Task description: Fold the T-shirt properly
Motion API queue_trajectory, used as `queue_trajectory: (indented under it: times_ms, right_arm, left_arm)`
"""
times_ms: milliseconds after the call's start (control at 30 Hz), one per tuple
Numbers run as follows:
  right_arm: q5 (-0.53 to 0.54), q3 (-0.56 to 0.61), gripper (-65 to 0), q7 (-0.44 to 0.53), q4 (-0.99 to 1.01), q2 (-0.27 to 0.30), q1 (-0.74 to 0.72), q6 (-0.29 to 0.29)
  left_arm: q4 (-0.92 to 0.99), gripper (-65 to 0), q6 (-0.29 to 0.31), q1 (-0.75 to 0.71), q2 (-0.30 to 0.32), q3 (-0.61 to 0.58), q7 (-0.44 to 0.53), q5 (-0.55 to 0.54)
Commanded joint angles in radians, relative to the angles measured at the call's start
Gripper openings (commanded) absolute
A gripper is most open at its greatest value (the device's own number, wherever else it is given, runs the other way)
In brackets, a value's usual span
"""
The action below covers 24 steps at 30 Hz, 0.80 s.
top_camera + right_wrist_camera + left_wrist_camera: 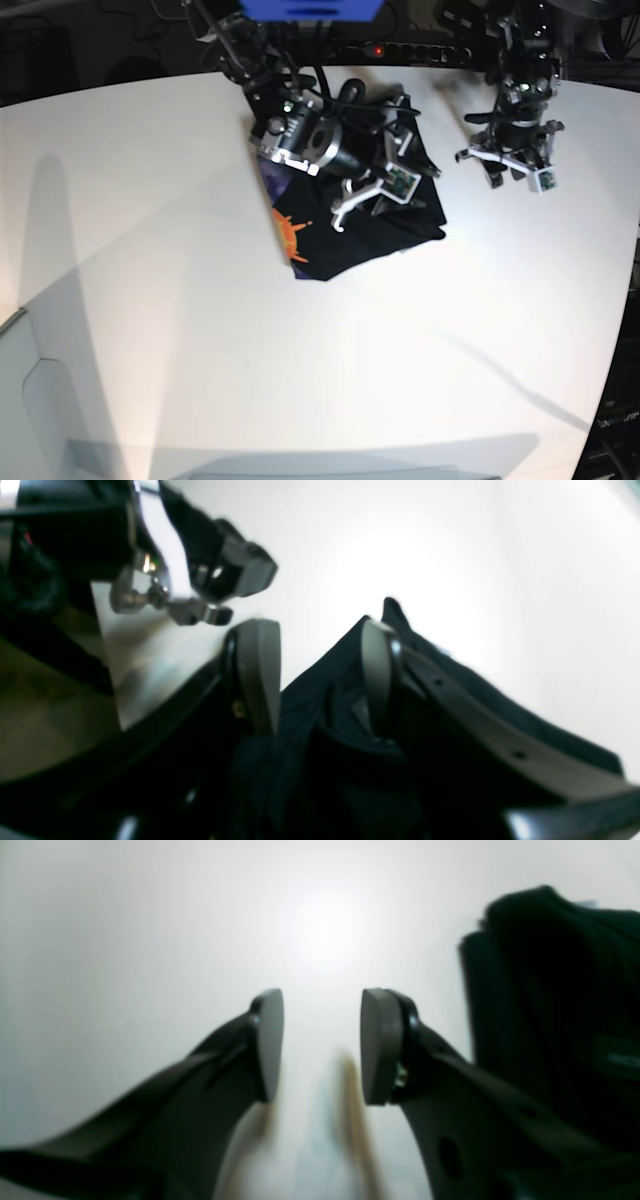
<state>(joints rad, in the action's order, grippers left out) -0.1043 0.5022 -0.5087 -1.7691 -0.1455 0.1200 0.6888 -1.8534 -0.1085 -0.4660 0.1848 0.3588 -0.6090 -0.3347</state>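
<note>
- Nearest the base camera, bare white table (300, 380) stretches before the T-shirt (400, 225), a compact black bundle at the far middle, orange print on its left edge.
- Right end effector (368, 190) hovers over the T-shirt, jaws parted well above it with nothing between them.
- Left end effector (518, 170), right of the T-shirt, hangs parted and empty, likely waiting clear.

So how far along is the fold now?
The T-shirt still lies bunched and uneven on the table, not yet properly folded. The right gripper hangs open over it; the left gripper is open and empty. Most of the folding seems left to do.
</note>
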Motion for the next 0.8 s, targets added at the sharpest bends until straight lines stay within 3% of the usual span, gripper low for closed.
queue_trajectory:
  times_ms: [0, 133, 267, 433, 600, 767]
  right_arm:
    - [0.016, -0.024, -37.5, 0.026, -0.033, -0.006, -0.01, 0.009]
    - [0.016, -0.107, -37.5, 0.026, -0.079, -0.001, -0.003, 0.009]
    - [0.021, -0.182, -37.5, 0.022, -0.11, 0.043, 0.0, 0.009]
    - [0.021, -0.17, -35.9, 0.025, -0.124, 0.109, 0.048, 0.009]
    - [0.021, -0.141, -27.3, 0.026, -0.101, 0.113, 0.065, 0.009]
    - [0.022, -0.139, -26.5, 0.026, -0.036, 0.09, 0.036, 0.009]
  left_arm:
    - [-0.025, -40.2, 0.0, -0.014, 0.009, 0.019, 0.019, 0.001]
    - [-0.027, -40.2, 0.002, -0.043, 0.009, 0.069, 0.022, -0.001]
    - [-0.025, -40.2, 0.002, -0.06, 0.014, 0.075, 0.027, -0.001]
    - [-0.027, -40.2, 0.002, -0.055, 0.015, 0.098, 0.027, -0.001]
    - [-0.027, -40.2, 0.002, -0.05, 0.012, 0.131, 0.024, -0.001]
    - [-0.027, -40.2, 0.002, -0.05, 0.018, 0.136, 0.027, -0.001]
